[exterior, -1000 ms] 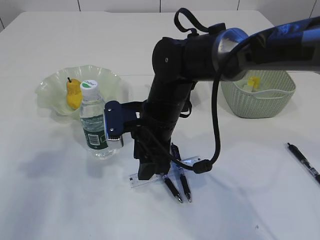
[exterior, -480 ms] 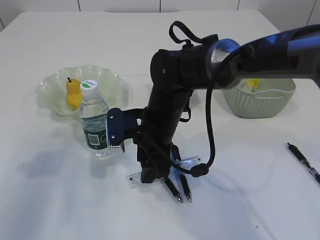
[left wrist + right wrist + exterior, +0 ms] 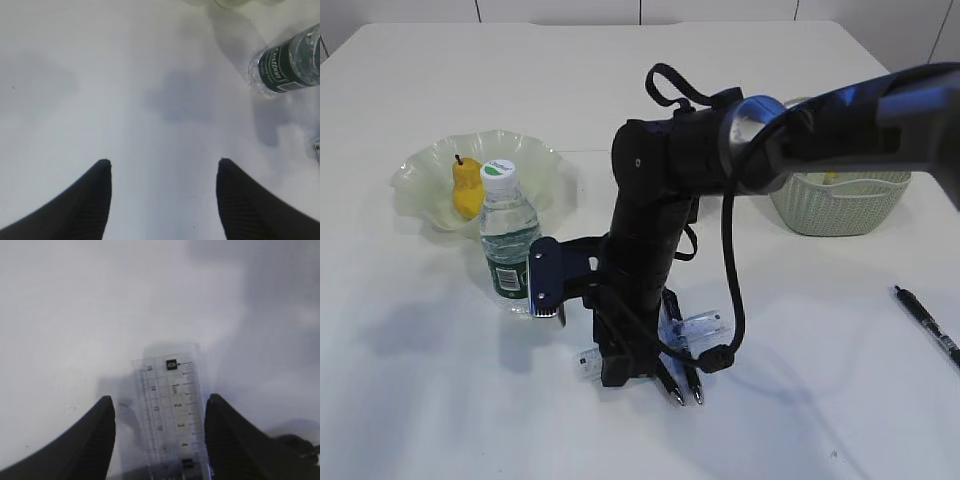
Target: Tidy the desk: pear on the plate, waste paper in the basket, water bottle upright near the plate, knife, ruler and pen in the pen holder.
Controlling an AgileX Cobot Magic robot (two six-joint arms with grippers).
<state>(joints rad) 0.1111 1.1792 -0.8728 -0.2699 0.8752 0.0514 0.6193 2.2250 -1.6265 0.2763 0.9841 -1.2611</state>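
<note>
— Since a second ago, our right arm has sunk lower over the clear flat plastic ruler with fine black markings (image 3: 175,410), and the right gripper (image 3: 159,412) now has its jaws spread either side of it, not yet clenched on it.

— So nothing is held?

— Nothing that we can see. The ruler lies flat on the plain white tabletop (image 3: 440,400) between the jaws, its zero end pointing away from the wrist. Our left gripper (image 3: 162,172) hangs released over bare tabletop, with nothing in it.

— What have we finished?

— We judge three parts done. The lumpy yellow pear with a short dark stem (image 3: 467,186) sits in the translucent pale green glass plate with a ruffled rim (image 3: 420,165). The small clear plastic water bottle with white cap and dark green label (image 3: 508,240) stands upright just in front of that plate. Something yellow shows in the sage-green perforated plastic basket (image 3: 835,210), likely the paper scraps, though the arm hides most of it.

— And left?

— The ruler, two dark pens (image 3: 682,380) lying beside it under the arm, and another black pen (image 3: 927,325) far right. We cannot see the pen holder or a knife anywhere.
</note>
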